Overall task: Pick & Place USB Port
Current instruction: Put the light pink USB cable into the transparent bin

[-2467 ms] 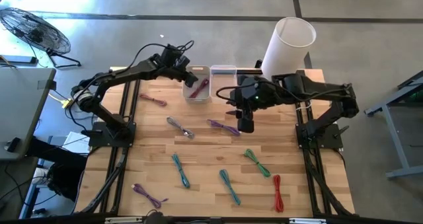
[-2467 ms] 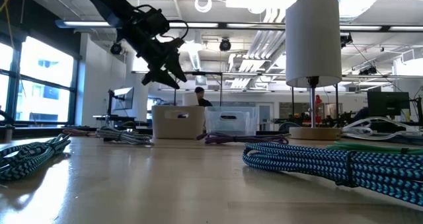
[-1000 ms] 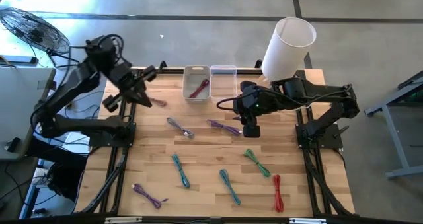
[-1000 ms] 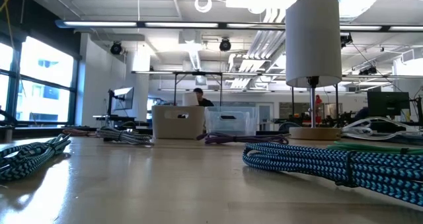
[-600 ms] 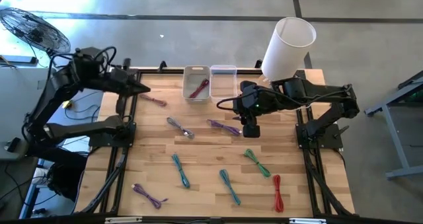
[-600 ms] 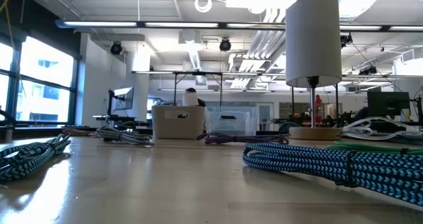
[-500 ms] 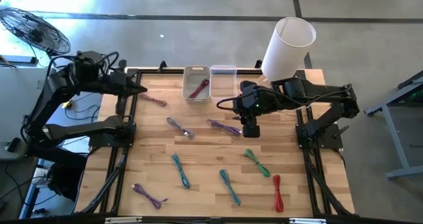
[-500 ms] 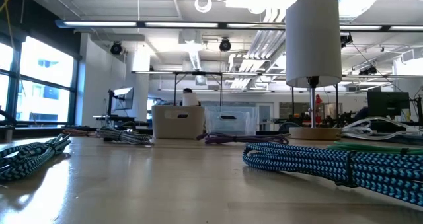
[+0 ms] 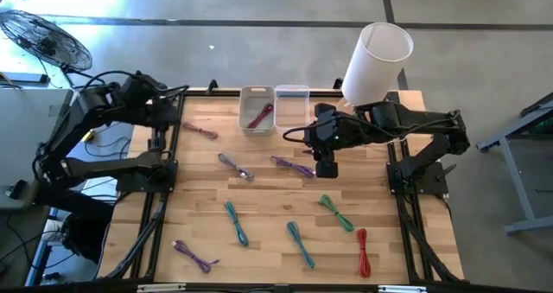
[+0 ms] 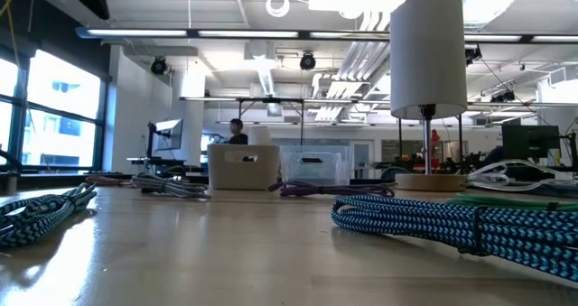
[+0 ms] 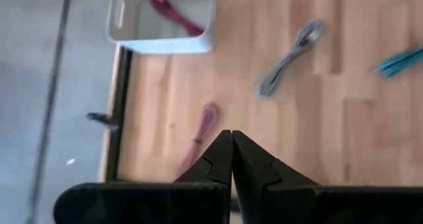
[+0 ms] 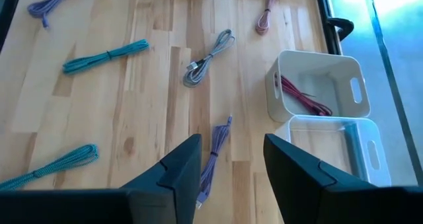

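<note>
From above: the left gripper (image 9: pixel 175 111) sits pulled back at the table's far left corner, near the pink cable (image 9: pixel 200 130), carrying nothing. The right gripper (image 9: pixel 322 164) hangs just beside the purple cable (image 9: pixel 293 166) at mid-table. One dark red cable (image 9: pixel 261 116) already lies in the white bin (image 9: pixel 243 111); the clear bin (image 9: pixel 292 91) next to it looks empty. Scattered across the wooden table (image 9: pixel 268 202) are a grey cable (image 9: pixel 234 166), teal cables, a green one and a red one.

Down at table height: only the left gripper shows, cut off at the top left edge. A blue braided cable (image 10: pixel 442 217) lies in the right foreground and leaves most of the surface bare. Both bins stand far off, and a person is small in the room beyond.

Left wrist: the fingers (image 11: pixel 221 159) are pressed tightly together, empty, with the pink cable (image 11: pixel 201 130) just past their tips. The white bin (image 11: pixel 162 39) is cut off at the frame edge.

Right wrist: the fingers (image 12: pixel 177 166) stand apart with nothing between them, and the purple cable (image 12: pixel 214 151) lies in the gap's line. Its connector end is partly hidden by a finger.

The risk, as I judge it: the cable is thin and flat on the wood, so a descent slightly off-line could pinch a single strand and let the bundle unravel, or the tips could scrape the table. A dangling tail might also snag the bin rim.
</note>
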Action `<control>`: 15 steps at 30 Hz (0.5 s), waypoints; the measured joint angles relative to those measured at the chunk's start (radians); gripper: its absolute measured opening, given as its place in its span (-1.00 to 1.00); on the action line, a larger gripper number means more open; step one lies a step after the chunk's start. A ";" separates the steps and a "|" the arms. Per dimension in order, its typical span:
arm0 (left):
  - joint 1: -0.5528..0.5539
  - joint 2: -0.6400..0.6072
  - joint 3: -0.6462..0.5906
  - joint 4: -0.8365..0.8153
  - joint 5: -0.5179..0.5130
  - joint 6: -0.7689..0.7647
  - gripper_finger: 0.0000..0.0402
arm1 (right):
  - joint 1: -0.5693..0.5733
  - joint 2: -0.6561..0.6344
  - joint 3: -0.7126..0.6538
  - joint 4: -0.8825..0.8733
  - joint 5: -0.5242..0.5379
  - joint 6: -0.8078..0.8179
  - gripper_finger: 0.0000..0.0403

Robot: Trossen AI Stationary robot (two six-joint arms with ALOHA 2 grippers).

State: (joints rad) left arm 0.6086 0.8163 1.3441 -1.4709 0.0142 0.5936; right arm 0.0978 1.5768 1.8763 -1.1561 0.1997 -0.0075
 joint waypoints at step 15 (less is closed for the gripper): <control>0.000 0.141 0.000 -0.098 -0.074 0.124 -0.88 | 0.000 0.000 0.000 -0.017 0.003 0.055 -0.26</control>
State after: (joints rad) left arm 0.6086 0.9576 1.3445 -1.5688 -0.0601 0.7175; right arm 0.0978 1.5768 1.8763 -1.1728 0.2027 0.0471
